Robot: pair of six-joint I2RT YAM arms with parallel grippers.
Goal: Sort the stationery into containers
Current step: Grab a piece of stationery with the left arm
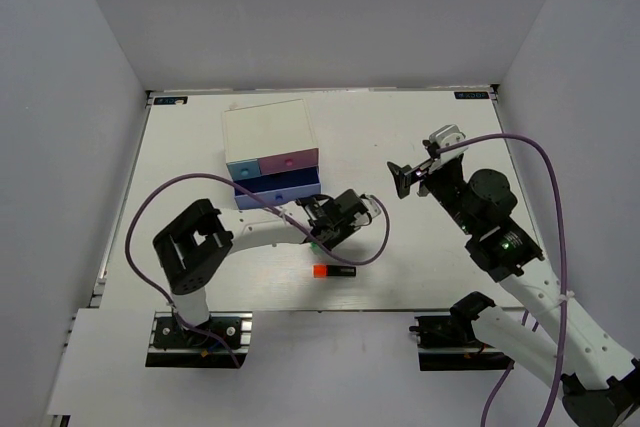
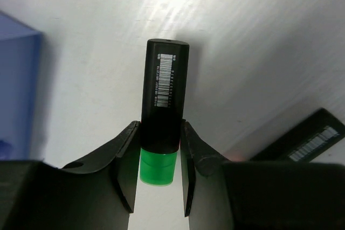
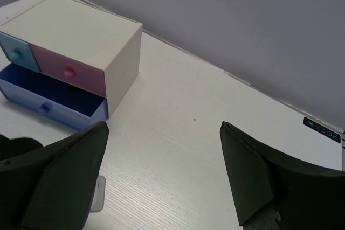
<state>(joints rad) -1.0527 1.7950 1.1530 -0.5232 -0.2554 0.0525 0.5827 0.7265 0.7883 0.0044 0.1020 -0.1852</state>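
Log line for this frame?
left gripper: shut on green marker | right gripper: open, empty | periwinkle drawer: open | orange marker: on table

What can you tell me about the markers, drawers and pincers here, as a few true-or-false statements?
1. The left pincer grips the green marker. True.
2. The right pincer holds a marker. False: it is open and empty.
3. The bottom drawer is open. True.
4. The pink drawer is open. False: it is shut.
5. The orange marker lies in a drawer. False: it lies on the table.
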